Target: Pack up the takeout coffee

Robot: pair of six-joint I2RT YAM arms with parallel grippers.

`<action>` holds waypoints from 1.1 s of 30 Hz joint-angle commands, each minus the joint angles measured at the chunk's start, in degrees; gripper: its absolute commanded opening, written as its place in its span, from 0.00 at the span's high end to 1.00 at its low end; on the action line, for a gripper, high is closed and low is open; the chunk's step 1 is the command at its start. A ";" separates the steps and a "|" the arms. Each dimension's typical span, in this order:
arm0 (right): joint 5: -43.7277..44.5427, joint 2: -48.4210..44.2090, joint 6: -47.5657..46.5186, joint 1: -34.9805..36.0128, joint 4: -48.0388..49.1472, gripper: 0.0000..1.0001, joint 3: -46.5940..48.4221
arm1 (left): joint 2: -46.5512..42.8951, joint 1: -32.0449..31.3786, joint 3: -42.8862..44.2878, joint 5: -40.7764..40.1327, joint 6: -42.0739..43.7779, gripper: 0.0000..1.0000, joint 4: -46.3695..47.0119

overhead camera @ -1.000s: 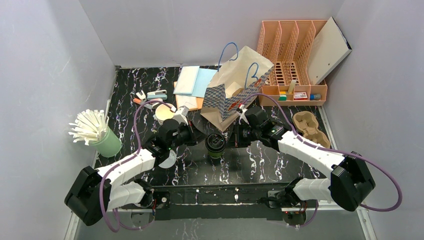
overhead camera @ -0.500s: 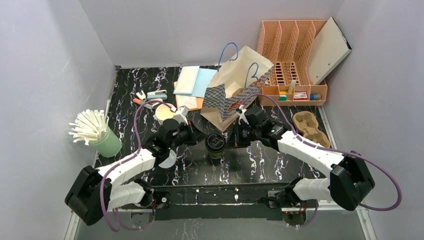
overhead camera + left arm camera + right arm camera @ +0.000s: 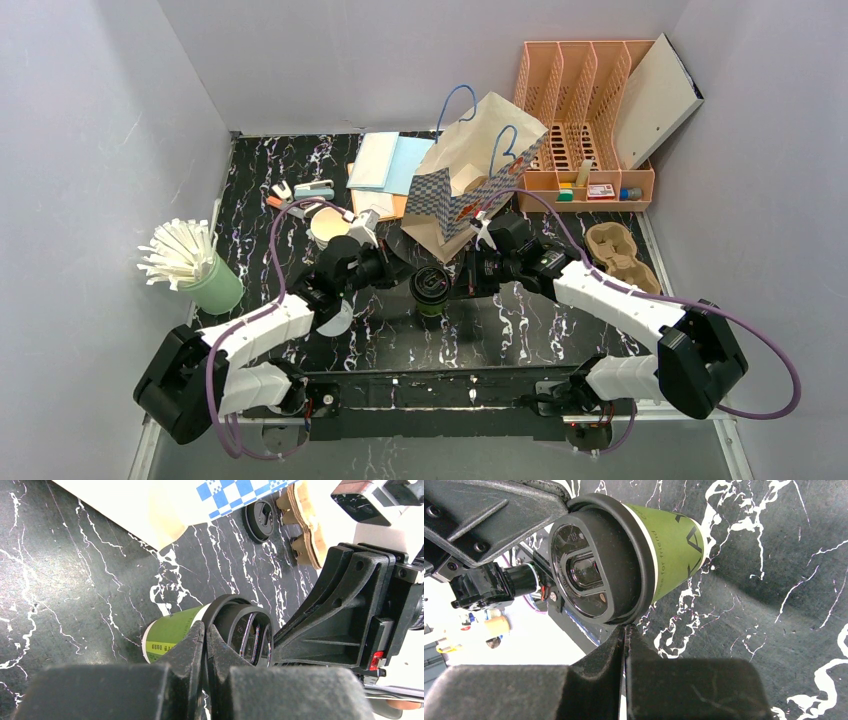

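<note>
Black marble tabletop [image 3: 520, 335], lilac-grey walls [image 3: 350, 60], green cup [image 3: 431, 287]

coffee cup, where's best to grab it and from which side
Grip the green paper wall just under the black lid, coming in level from the right. The cup stands upright and widens upward, so the lid's rim stops slipping; the bag crowds its far side.

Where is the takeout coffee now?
In the top view, the takeout coffee stands mid-table between the left end effector and right end effector, near the paper bag.
</note>
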 commanded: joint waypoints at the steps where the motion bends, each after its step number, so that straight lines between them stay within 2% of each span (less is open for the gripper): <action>1: 5.53 2.75 -1.65 0.42 -1.62 0.90 -0.44 | 2.75 -2.36 -2.28 3.44 3.20 1.00 -21.72; 5: 6.70 1.71 -1.86 0.42 -2.67 0.90 0.44 | -0.86 -2.42 4.02 0.26 5.34 1.00 -29.80; 10: 8.62 1.41 -2.49 0.42 -2.90 0.89 1.56 | -2.13 -2.40 10.07 -1.09 6.91 1.00 -34.94; 22: 9.46 6.08 -5.25 0.17 -1.67 0.85 7.12 | -4.74 -2.38 8.12 0.88 4.13 0.98 -35.09; 28: 10.64 5.98 -6.20 -0.06 -3.25 0.84 8.09 | -8.09 -2.41 9.12 -0.17 2.07 0.93 -35.15; 31: 10.35 3.05 -6.50 -0.08 -4.04 0.80 6.70 | -8.55 -2.36 10.70 -0.81 1.23 0.92 -35.26; 33: 8.93 0.77 -7.18 -0.07 -6.73 0.73 5.99 | -8.12 -2.36 11.41 -0.22 0.58 0.92 -34.71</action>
